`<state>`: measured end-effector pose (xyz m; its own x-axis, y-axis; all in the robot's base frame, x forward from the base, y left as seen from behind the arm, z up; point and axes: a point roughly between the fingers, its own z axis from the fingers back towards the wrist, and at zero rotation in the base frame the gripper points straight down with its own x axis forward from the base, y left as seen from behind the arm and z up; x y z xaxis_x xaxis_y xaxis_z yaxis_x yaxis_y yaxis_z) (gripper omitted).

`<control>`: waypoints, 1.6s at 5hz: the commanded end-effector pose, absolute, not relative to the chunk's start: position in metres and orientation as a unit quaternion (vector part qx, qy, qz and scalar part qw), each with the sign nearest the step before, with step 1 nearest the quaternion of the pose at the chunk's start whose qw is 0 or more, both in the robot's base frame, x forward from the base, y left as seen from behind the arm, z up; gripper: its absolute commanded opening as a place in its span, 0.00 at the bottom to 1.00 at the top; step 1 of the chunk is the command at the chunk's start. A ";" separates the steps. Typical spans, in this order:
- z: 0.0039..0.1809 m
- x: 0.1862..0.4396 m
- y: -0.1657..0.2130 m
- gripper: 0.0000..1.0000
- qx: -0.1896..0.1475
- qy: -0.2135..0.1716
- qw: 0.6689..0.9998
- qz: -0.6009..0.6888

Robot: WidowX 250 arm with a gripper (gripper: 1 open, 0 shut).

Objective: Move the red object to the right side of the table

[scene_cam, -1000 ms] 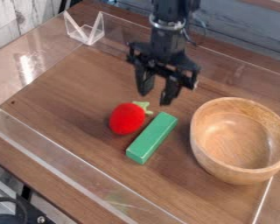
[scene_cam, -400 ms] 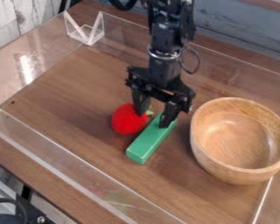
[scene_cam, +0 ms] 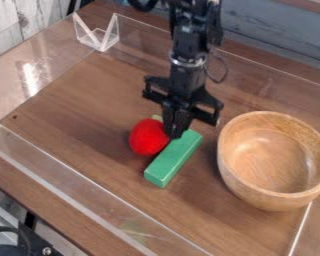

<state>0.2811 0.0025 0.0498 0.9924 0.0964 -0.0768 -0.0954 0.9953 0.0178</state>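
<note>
Single overhead-oblique view of 1 robot arm at a wood-grain bench (scene_cam: 83, 100) bordered by low clear walls. The hand (scene_cam: 178, 128) points straight down, and its fingers are drawn together into a narrow downward wedge with no visible gap between them. The fingertips sit at the upper right edge of the red object (scene_cam: 151, 138), which rests on the bench near the middle, slightly left of centre. Contact between fingertips and toy appears likely, but whether the toy is actually clamped or the fingers have merely shut beside it cannot be told from this view, since the fingertips overlap the toy's far right side.

The key relation: the red object lies directly beneath and a little to the left and near side of the hand, so nearly no sideways travel separates them. A green block (scene_cam: 174, 158) lies just beside the toy on its right, touching or almost touching, with its long axis running from near-left to far-right. A wooden bowl (scene_cam: 272, 158) occupies the right portion of the bench.

Judgement: the grasp step is in hand; carrying the toy rightward would require lifting it clear of the green block and passing over or around the bowl.
</note>
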 end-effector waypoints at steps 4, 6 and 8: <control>0.085 0.282 0.024 1.00 0.005 -0.019 0.999 0.028; 0.049 0.274 0.027 1.00 -0.002 -0.015 1.000 0.003; 0.043 0.278 0.020 0.00 -0.008 -0.012 0.999 0.031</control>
<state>0.2716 0.0209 0.0362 0.9984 0.0570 -0.0056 -0.0570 0.9982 -0.0157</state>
